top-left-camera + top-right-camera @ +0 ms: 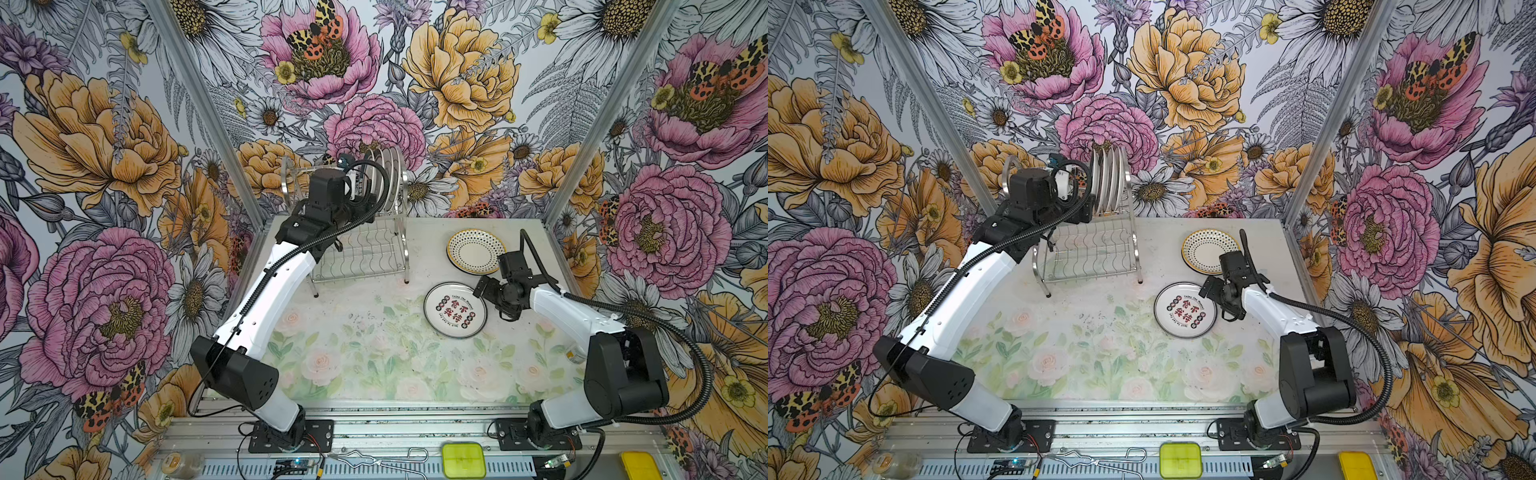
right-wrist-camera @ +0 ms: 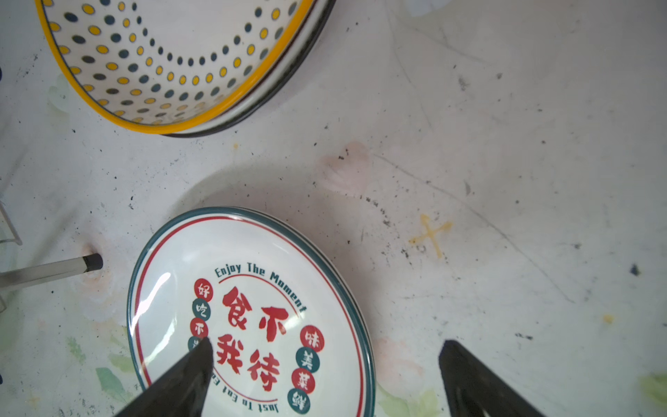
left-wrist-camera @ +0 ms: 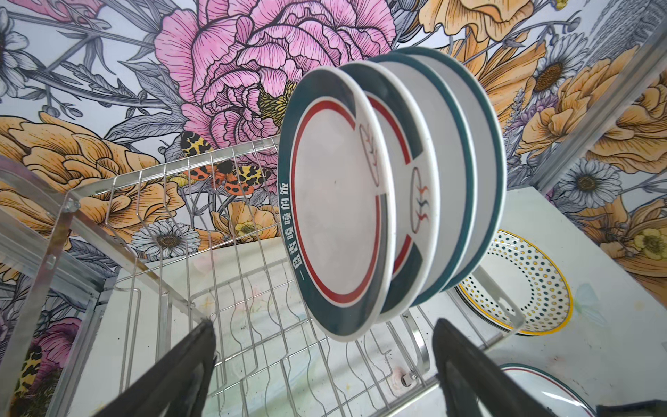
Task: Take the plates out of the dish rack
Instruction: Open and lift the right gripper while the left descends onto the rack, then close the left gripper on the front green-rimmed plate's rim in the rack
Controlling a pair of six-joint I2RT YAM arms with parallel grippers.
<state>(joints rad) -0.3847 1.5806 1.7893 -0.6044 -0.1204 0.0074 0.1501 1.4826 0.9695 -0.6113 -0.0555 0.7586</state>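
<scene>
The steel wire dish rack stands at the back of the table. Several teal-and-red rimmed plates stand upright at the right end of its upper tier. My left gripper is open, just in front of the nearest plate's lower rim and not touching it. A plate with red Chinese characters lies flat on the table. My right gripper hangs open over its right rim, holding nothing. A dotted yellow-edged plate tops a small stack behind it.
The flowered back wall rises close behind the rack. A rack leg stands just left of the character plate. On the front rail lie a green box, a wire tool and a yellow box.
</scene>
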